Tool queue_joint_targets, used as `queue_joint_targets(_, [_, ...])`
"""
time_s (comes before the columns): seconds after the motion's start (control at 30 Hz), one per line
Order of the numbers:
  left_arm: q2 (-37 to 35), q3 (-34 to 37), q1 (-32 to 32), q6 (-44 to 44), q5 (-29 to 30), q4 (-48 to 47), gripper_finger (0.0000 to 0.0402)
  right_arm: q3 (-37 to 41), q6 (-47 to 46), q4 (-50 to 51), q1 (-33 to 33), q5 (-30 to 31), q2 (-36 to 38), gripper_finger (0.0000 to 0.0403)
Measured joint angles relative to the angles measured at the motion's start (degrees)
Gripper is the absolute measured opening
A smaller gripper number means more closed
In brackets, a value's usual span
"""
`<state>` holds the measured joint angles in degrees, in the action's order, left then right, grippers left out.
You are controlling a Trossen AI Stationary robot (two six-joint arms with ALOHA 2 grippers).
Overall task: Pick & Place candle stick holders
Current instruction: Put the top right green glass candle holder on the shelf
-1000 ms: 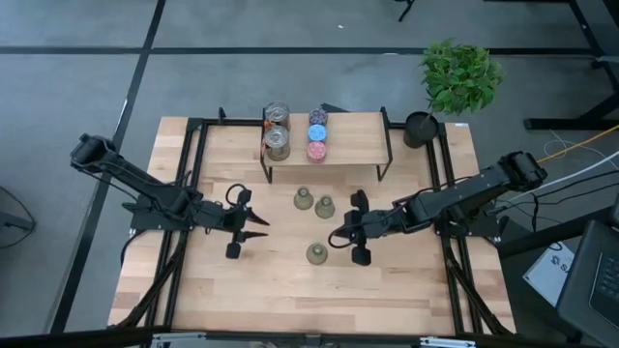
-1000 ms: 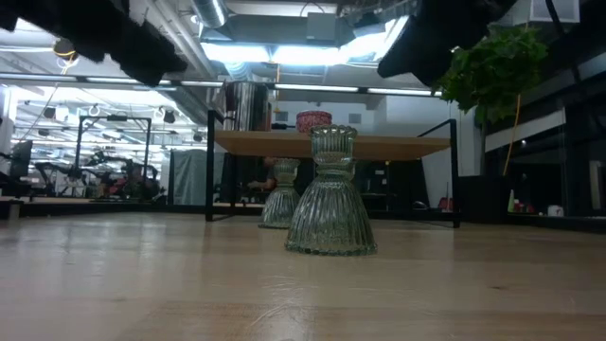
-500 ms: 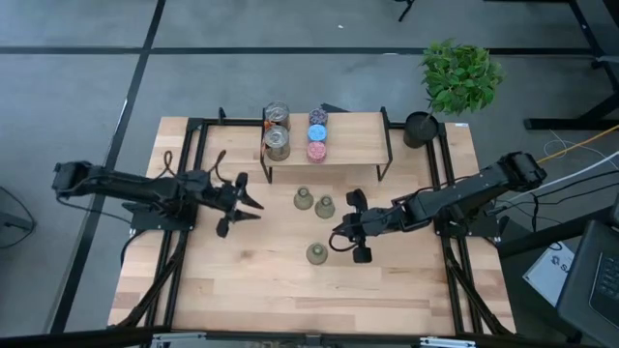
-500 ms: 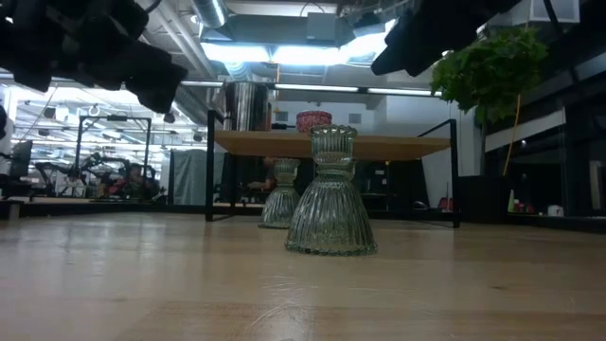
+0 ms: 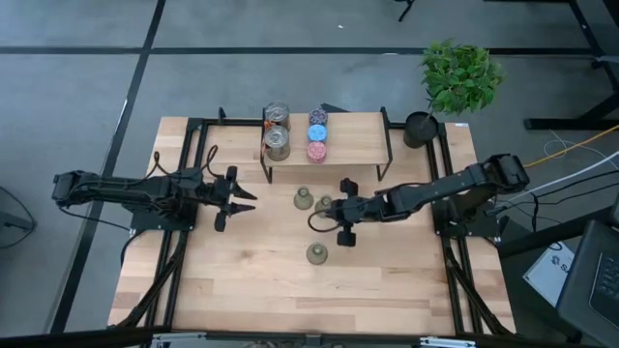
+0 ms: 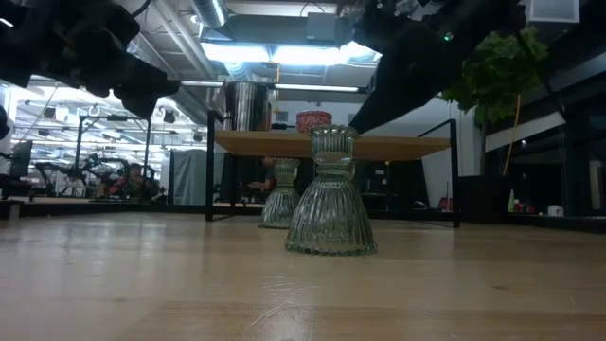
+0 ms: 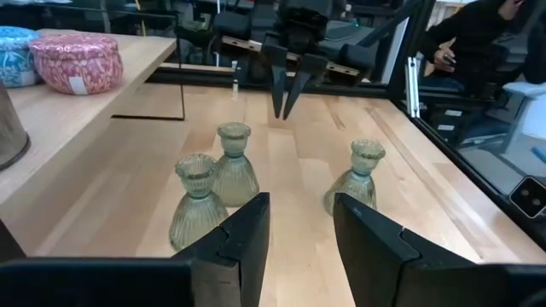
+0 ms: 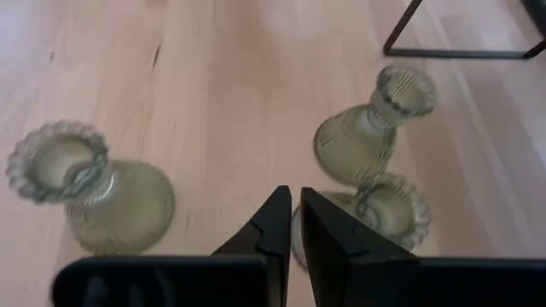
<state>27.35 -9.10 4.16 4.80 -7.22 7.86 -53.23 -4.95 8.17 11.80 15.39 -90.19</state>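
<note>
Three green glass candle stick holders stand on the bench; right pincer beside them, fingers nearly shut, empty.

From above, the holders (image 5: 304, 200) (image 5: 324, 206) (image 5: 316, 253) cluster mid-bench, the right pincer (image 5: 338, 215) at their 3 o'clock. The right wrist view shows its fingertips (image 8: 275, 223) almost touching. The left pincer (image 5: 235, 198) waits at 9 o'clock, its fingers (image 7: 247, 228) parted in its wrist view.

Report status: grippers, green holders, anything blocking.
Right gripper shut, empty, above the middle holder. Left gripper open, left of the green holders. Three upright on table. Nothing blocking.
</note>
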Motion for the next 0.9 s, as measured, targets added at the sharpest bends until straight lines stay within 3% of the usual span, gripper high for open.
queue_joint_targets(0.9, [0.04, 0.00, -0.02, 0.00, 0.83, -0.04, 0.0127, -0.02, -1.74, -4.25, -0.84, -0.17, 0.04, 0.0045])
